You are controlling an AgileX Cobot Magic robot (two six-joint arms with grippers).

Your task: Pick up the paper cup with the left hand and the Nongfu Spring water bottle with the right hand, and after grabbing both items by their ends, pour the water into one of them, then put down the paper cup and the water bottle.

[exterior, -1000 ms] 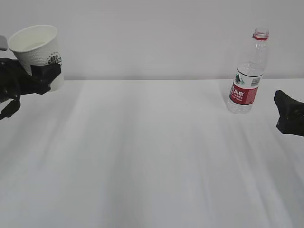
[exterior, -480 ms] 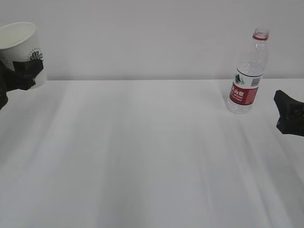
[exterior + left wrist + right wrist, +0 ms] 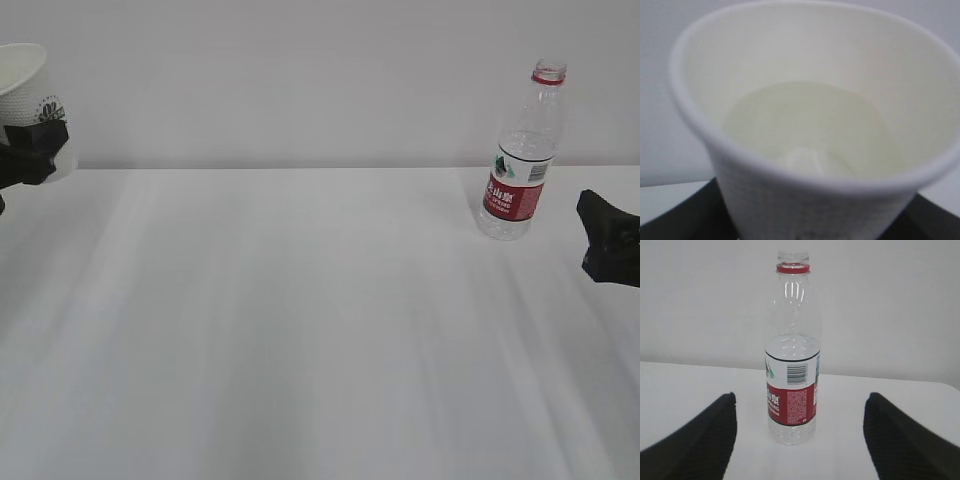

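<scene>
Your left claw (image 3: 25,160) grips the paper cup (image 3: 28,100) off the desk (image 3: 300,320) at nine o'clock; hold it level. The Nongfu Spring water bottle (image 3: 520,150) stands at two o'clock, centred ahead of your wide-open, empty right claw (image 3: 797,440); drive straight forward.
</scene>
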